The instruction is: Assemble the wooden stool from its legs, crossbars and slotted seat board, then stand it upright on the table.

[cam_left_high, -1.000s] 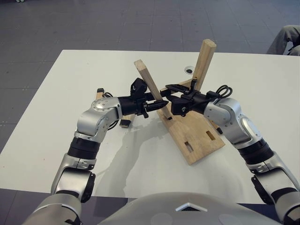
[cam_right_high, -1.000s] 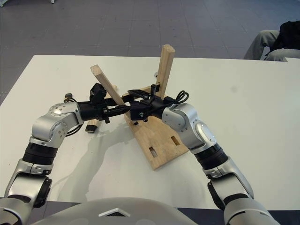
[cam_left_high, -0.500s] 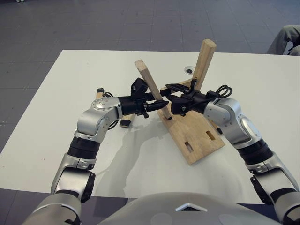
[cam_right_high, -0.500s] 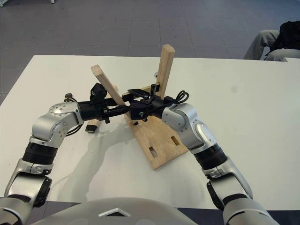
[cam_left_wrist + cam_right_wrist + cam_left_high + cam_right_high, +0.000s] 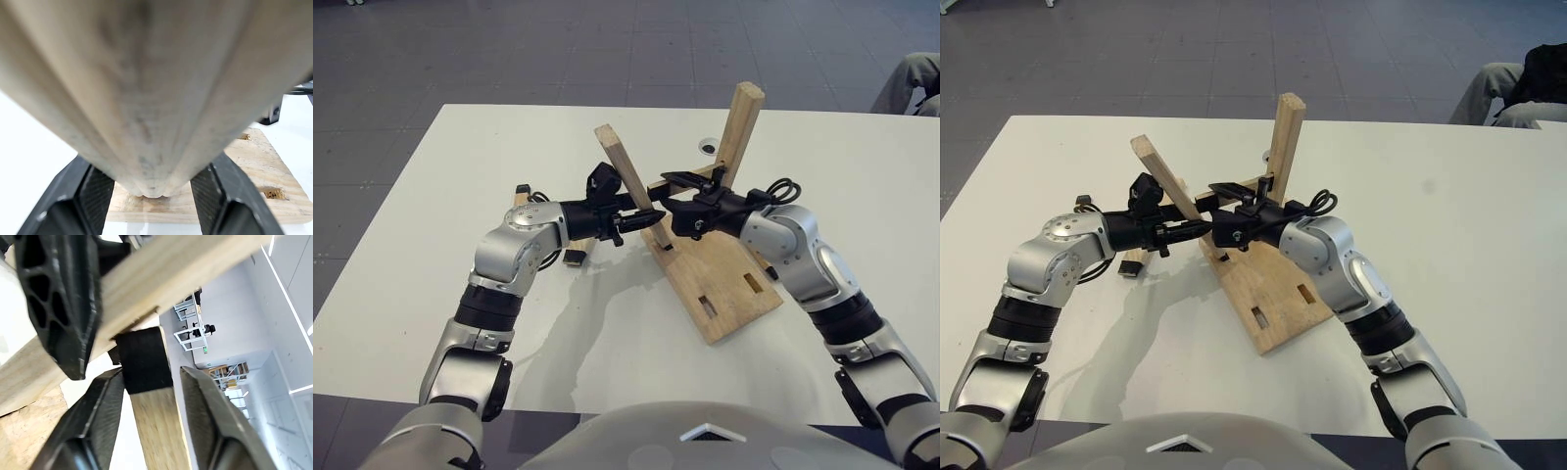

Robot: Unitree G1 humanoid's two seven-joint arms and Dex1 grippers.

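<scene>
Left claw clamped on tilted leg over seat board; right claw open, barely nudged closer, leg not slotted yet.

- Our silver left arm is bent sharply at the elbow, with the forearm pointing inward.
- Our black left gripper has both fingers pressed on a pale wooden stool leg.
- Our silver right arm bends likewise, its forearm also turned inward.
- Our black right gripper faces the left one close by, its fingers spread apart.
</scene>
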